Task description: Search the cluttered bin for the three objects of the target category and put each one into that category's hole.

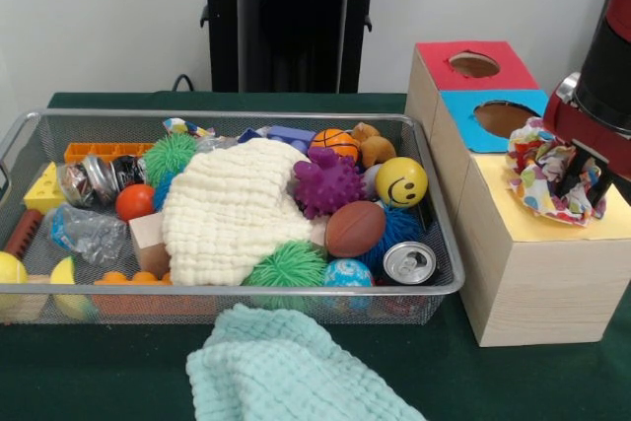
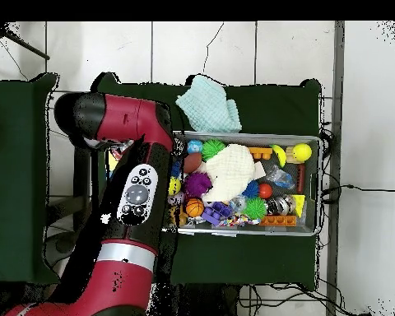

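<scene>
1. Patterned cloth (image 1: 552,179), a crumpled, colourful piece of fabric, is hanging bunched in the gripper (image 1: 577,184) at the right of the front view, over the yellow top of the wooden box (image 1: 532,273).
2. Gripper fingers are closing around the cloth (how tightly is hard to tell, since the fabric is covering them).
3. Two holes are showing in the box top, one in the red panel (image 1: 474,65) and one in the blue panel (image 1: 504,117), both up and left of the cloth.
4. Wire bin (image 1: 59,123) is sitting left of the box, filling the middle of the frame and crowded with toys.
5. Cream cloth (image 1: 237,209) is lying across the bin's middle, with a yellow smiley ball (image 1: 401,181) and a purple spiky ball (image 1: 327,184) to its right.
6. Pale green cloth (image 1: 286,372) is lying on the table at the bottom of the frame, outside the bin.
7. Overhead, the red arm (image 2: 127,197) is covering the box at the left of the bin.
</scene>
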Tool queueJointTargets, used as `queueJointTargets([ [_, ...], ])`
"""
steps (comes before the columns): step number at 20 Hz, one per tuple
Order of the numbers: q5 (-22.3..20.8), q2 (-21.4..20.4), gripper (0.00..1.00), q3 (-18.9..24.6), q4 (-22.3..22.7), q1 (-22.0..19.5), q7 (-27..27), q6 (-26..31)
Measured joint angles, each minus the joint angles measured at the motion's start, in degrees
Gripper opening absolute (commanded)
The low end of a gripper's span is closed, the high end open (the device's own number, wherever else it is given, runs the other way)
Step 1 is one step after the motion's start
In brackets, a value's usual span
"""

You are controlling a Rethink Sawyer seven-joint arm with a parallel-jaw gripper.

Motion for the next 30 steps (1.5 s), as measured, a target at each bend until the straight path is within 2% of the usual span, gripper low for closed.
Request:
queueJointTargets([
  [30, -1.96, -0.14, 1.00, 0.21, -0.61, 0.27, 0.00, 0.21],
])
